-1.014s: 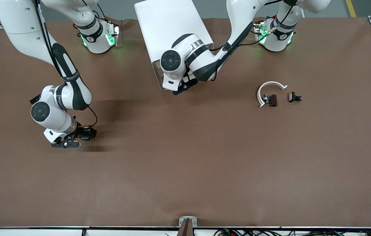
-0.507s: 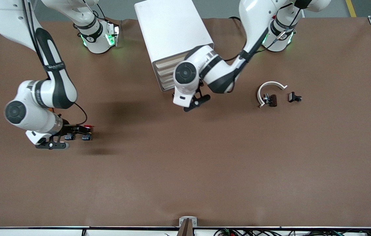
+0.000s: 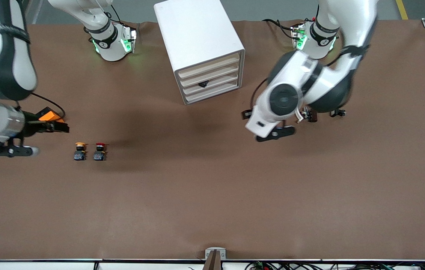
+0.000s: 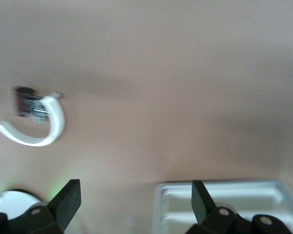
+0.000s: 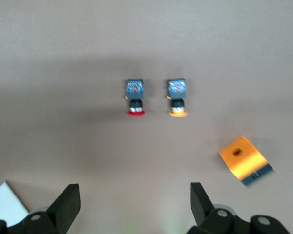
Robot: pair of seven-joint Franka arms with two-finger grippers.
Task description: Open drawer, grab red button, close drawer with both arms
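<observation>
The white cabinet [image 3: 197,37] stands between the two arm bases, and its four beige drawer fronts [image 3: 212,71] are all pushed in. A small dark piece [image 3: 203,84] sits on the third front from the top. The red-capped button [image 3: 100,150] lies on the table beside a yellow-capped one [image 3: 80,150], and both show in the right wrist view as the red button [image 5: 135,100] and the yellow one [image 5: 177,100]. My right gripper [image 3: 9,151] hangs open and empty [image 5: 135,200], off toward the right arm's end from the buttons. My left gripper [image 3: 275,134] is open and empty [image 4: 135,200], over the table beside the cabinet [image 4: 224,204].
An orange square box [image 3: 49,114] with a hole lies close to the right hand [image 5: 244,161]. A white curved piece [image 4: 34,129] and small dark parts [image 3: 338,112] lie toward the left arm's end, partly hidden under the left arm.
The left arm swung away from the cabinet's front toward its own end, uncovering the drawers. The right arm drew back from the buttons toward its end, uncovering both buttons and the orange box.
</observation>
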